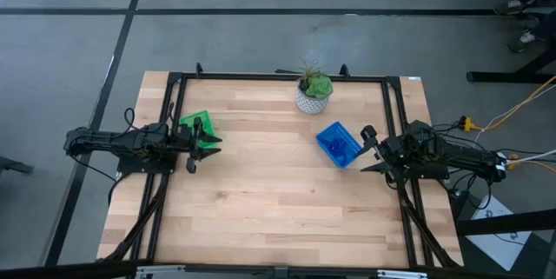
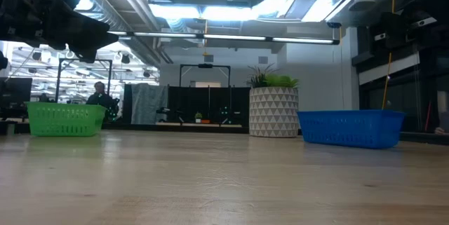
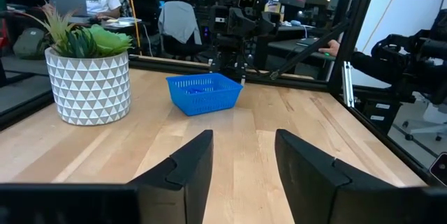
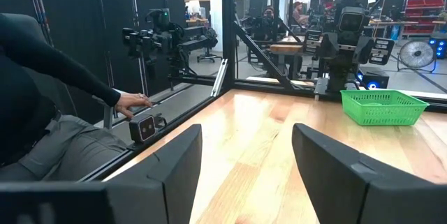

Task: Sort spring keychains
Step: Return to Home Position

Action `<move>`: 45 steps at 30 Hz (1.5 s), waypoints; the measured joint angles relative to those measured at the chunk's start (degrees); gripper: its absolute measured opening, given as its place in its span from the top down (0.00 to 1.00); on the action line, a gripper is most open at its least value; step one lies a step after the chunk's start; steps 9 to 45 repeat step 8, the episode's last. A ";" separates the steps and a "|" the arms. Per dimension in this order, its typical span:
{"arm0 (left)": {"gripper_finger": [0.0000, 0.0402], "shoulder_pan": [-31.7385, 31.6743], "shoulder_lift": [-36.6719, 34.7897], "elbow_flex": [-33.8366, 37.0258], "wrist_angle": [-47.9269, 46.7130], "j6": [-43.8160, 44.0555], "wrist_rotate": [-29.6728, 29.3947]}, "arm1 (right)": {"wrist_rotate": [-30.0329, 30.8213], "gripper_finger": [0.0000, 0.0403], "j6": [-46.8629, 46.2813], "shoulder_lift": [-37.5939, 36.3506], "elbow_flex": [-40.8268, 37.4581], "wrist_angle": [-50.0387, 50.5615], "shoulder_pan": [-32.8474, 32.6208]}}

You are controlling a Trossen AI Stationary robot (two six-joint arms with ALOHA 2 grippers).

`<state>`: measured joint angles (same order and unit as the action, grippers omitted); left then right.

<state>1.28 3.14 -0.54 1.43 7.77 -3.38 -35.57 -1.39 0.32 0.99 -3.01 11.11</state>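
With the left gripper (image 1: 208,140) mid-left and right gripper (image 1: 367,149) mid-right both spread empty, we should draw back level, clearing green tray (image 1: 195,121) and blue tray (image 1: 339,144)

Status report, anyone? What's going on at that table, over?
Left gripper open, empty, by green tray. Right gripper open, empty, by blue tray. No keychains seen loose on table; tray contents unclear. Potted plant stands clear of both.

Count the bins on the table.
2. The green bin sits at the left tool; the blue bin sits just in front of the right tool, near the plant. None seems hidden.
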 joint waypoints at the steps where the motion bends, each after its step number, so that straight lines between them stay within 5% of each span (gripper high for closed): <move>1: 0.63 0.00 0.00 0.00 0.00 0.00 0.00 | 0.00 0.45 -0.02 0.00 0.00 0.00 0.00; 45: 0.62 0.00 0.00 0.00 0.00 0.00 0.00 | 0.00 0.45 -0.02 0.00 0.00 -0.01 0.00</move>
